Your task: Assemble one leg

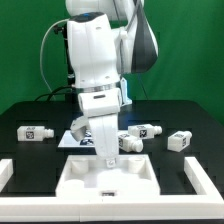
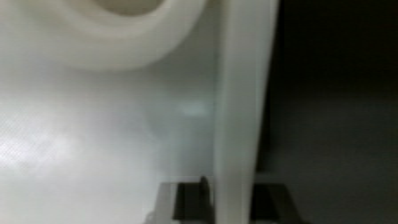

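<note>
The large white square rimmed panel [image 1: 75, 180] lies at the table's front centre. My gripper [image 1: 108, 163] is down at its back rim. In the wrist view the gripper [image 2: 228, 200] has one dark finger [image 2: 185, 203] on each side of the panel's upright rim wall [image 2: 235, 100], and both seem to touch it. A round hole in the panel [image 2: 125, 8] shows nearby. Four legs lie on the black table: one leg [image 1: 30, 133] at the exterior view's left and three legs [image 1: 146, 131] [image 1: 180, 140] to the arm's right. No leg shows in the wrist view.
The fourth leg lies just behind the arm's right side. The marker board [image 1: 78, 141] lies behind the panel. White barrier pieces [image 1: 206, 176] [image 1: 6, 172] stand at the front right and front left. Cables hang behind the arm.
</note>
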You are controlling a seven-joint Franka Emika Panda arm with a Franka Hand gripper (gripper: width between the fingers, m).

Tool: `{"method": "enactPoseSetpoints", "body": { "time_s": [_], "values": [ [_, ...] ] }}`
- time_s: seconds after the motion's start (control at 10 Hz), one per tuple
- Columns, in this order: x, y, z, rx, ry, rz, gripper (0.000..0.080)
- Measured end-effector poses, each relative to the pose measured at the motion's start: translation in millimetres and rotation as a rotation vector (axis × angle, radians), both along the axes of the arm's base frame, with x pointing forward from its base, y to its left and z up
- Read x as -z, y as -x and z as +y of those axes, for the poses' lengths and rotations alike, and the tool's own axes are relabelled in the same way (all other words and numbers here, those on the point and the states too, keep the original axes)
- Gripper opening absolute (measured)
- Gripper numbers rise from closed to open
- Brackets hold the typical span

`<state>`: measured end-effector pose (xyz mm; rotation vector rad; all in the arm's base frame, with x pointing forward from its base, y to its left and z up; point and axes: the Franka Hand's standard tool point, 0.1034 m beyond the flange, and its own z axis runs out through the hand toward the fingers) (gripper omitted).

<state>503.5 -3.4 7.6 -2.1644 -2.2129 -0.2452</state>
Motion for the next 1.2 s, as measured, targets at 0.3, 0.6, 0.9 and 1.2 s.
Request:
{"method": "enactPoseSetpoints", "body": {
  "time_s": [0.3,0.6,0.9,1.2],
  "values": [
    [0.5,-2.3,43.5,0.012,-0.040,0.042,0.0055],
    [1.6,-2.3,71.0,0.047,-0.034,0.077,0.0055],
    [1.7,-1.8,68.8,0.049,-0.033,0.077,0.0055],
    [2.5,-1.3,68.6,0.050,-0.034,0.079,0.0326]
  ]
}}
